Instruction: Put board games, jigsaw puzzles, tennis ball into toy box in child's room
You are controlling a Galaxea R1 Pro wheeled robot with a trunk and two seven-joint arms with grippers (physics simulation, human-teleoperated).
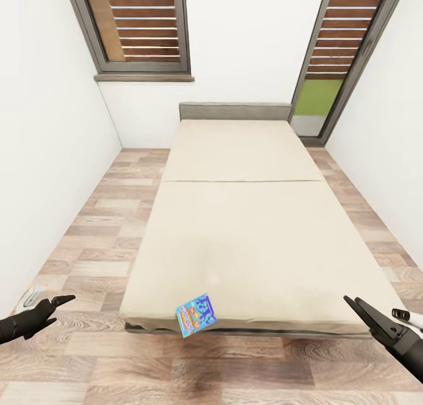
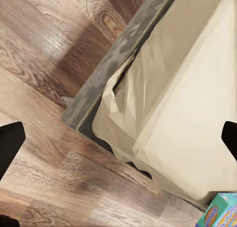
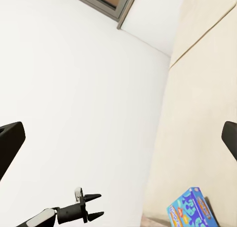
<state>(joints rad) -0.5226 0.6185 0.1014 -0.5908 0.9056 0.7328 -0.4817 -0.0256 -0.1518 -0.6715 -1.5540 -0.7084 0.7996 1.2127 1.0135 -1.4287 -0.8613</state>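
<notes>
The robot is facing a beige bed [image 1: 247,217] in a room with white walls and a wood-plank floor [image 1: 100,228]. A light blue board game [image 1: 196,314] is lying on the near edge of the mattress, tilted over the edge. The left gripper [image 1: 63,303] and the right gripper [image 1: 354,304] are both standing open and holding nothing, low at either side, well apart from the game.
</notes>
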